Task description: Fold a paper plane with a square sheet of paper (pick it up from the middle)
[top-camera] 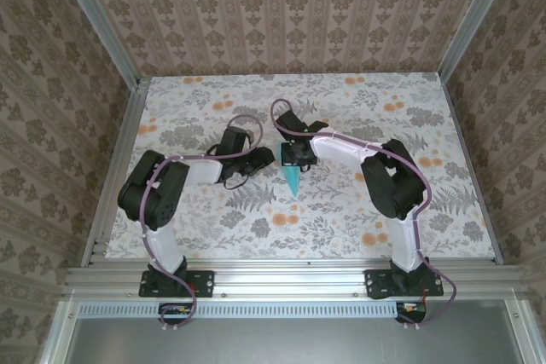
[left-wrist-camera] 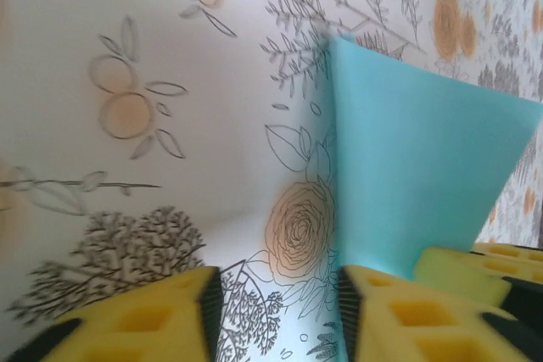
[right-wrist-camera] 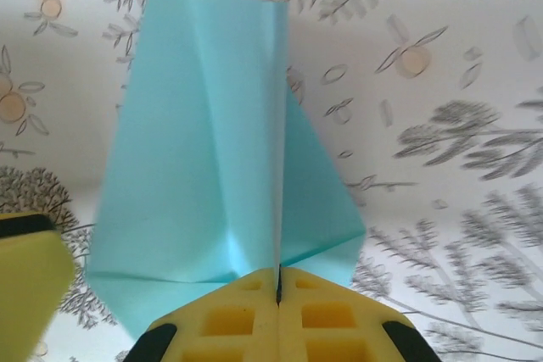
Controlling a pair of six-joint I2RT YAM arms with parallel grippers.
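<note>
On the left of the top view, the left arm point(top-camera: 162, 189) bends in over the floral table point(top-camera: 367, 228) toward its middle. The left tool point(top-camera: 266, 158) lies low just to the left of the turquoise paper plane point(top-camera: 292, 180). In the left wrist view the left tool point(left-wrist-camera: 278, 315) is released: its two yellow foam fingers point(left-wrist-camera: 153, 320) stand apart, and the table's print shows through the gap between them. The paper plane point(left-wrist-camera: 416, 175) rises there as a broad turquoise flap just past the right-hand finger, its edge close by that finger's inner face. Whether it touches I cannot tell.

Seen from above, the paper plane is a slim dart near the middle of the table. Its tip points toward the arms' bases and its wide end is tucked under the right tool point(top-camera: 295, 156).

In the right wrist view the paper plane point(right-wrist-camera: 204, 133) shows lengthwise creases, and one upright fold runs down into the right tool point(right-wrist-camera: 278, 290). That tool is clenched on the paper plane, its yellow pads pressed flat together with the thin fold between them. To the right, the right arm point(top-camera: 392, 181) reaches in from its base at the near edge
</note>
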